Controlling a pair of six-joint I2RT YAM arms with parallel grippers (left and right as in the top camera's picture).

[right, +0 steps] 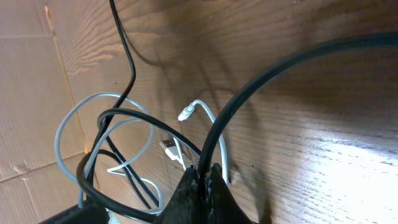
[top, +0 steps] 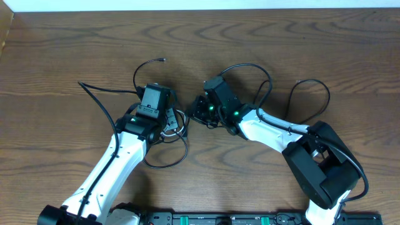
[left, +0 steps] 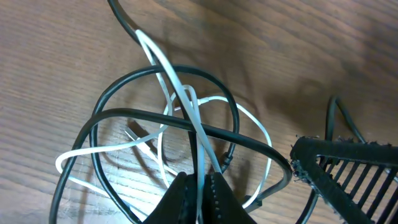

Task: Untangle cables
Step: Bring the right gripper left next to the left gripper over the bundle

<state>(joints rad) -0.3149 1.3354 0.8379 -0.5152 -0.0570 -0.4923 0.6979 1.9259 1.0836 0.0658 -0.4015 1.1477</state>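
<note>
**Left gripper** [left: 199,196]: fingers [left: 178,202] nearly closed, pinching a strand of the white cable [left: 193,115]. A black strand runs through the same narrow gap. I cannot tell whether it is gripped too.

**Right gripper** [right: 202,186]: fingers pressed together on the black cable [right: 249,87]. From the tips the cable rises and arcs away to the right in the wrist view.

**White cable:** the shorter cord, gathered in loose loops between the two grippers, about the middle of the desk [top: 62,50].
- From the left fingers its held strand runs straight outward.
- It crosses over and under the black loops.
- One small white plug [right: 185,114] lies free on the wood, just beyond the right fingers.
- A flat metal plug [right: 168,147] lies close beside it.

**Black cable:** the longer cord, wound in overlapping rings through the white loops at the knot.
- Its long axis runs roughly left to right across the desk.
- One slack loop sags toward the near edge.
- More thin loops lie toward the right edge, behind the right arm.
- A small plug end [top: 164,59] lies clear of the knot and points toward the right edge.

**Spacing:** the two grippers are near each other, with the knot between them.
</note>
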